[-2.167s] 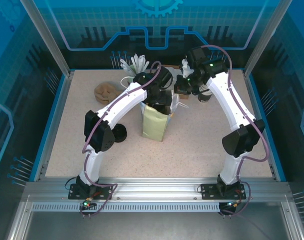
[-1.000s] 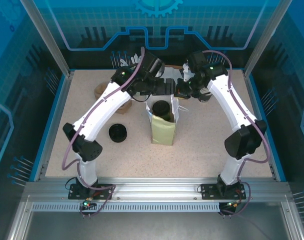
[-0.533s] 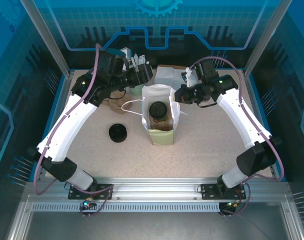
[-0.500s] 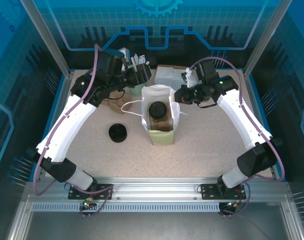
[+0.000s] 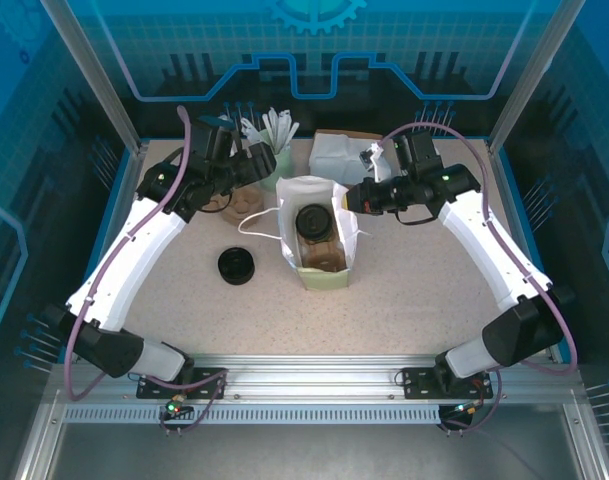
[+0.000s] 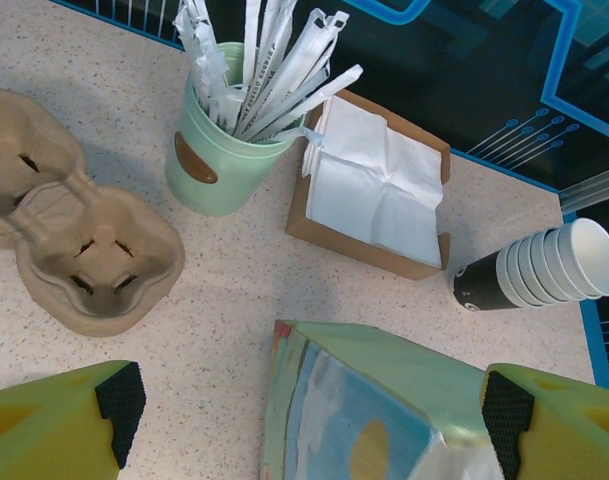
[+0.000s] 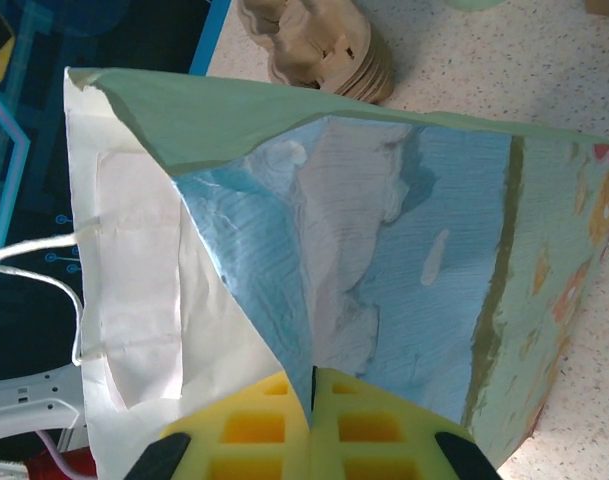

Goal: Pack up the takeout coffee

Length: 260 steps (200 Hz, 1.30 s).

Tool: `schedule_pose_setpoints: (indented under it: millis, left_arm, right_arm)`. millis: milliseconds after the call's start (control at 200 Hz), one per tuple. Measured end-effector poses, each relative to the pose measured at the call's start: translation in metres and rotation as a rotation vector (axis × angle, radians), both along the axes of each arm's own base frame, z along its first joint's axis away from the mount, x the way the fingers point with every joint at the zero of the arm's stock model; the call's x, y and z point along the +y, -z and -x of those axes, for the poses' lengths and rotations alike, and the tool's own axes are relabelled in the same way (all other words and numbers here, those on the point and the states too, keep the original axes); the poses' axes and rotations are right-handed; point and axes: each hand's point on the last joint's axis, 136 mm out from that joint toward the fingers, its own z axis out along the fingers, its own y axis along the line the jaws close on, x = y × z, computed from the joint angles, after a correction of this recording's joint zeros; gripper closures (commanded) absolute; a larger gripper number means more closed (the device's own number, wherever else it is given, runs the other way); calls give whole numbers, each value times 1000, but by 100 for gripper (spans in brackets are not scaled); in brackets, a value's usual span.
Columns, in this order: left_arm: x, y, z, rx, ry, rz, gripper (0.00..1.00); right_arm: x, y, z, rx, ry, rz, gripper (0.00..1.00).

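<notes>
Paper bag point(image 5: 321, 268): upright mid-counter point(image 5: 414, 290), mouth open.
Takeout coffee point(image 5: 314, 221): inside the bag, black lid up.
Right tool point(image 7: 312, 400): clamped tight on the bag's right rim.
Left tool point(image 6: 314, 400): spread wide, empty, near stirrer cup point(image 6: 216, 165).

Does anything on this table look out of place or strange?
A loose round black lid lies alone on the table, left of the paper bag, on no cup. Nothing else stands out.
</notes>
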Motion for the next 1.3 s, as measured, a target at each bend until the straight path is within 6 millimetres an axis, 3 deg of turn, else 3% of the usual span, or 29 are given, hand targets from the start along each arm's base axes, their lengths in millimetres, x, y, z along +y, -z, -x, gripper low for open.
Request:
schedule_pose_setpoints:
  millis: [525,991,1301]
  left_arm:
    - [19,8,4,-2,-61,-39,10]
    - [24,15,9,12,-73,-56,6]
    - [38,19,10,28,-116,-86,4]
  right_arm:
    - [7,-8,1,-37,-31,-61,100]
    - [19,18,-46,124,8,-108,100]
    - [29,24,-52,215,19,-176,100]
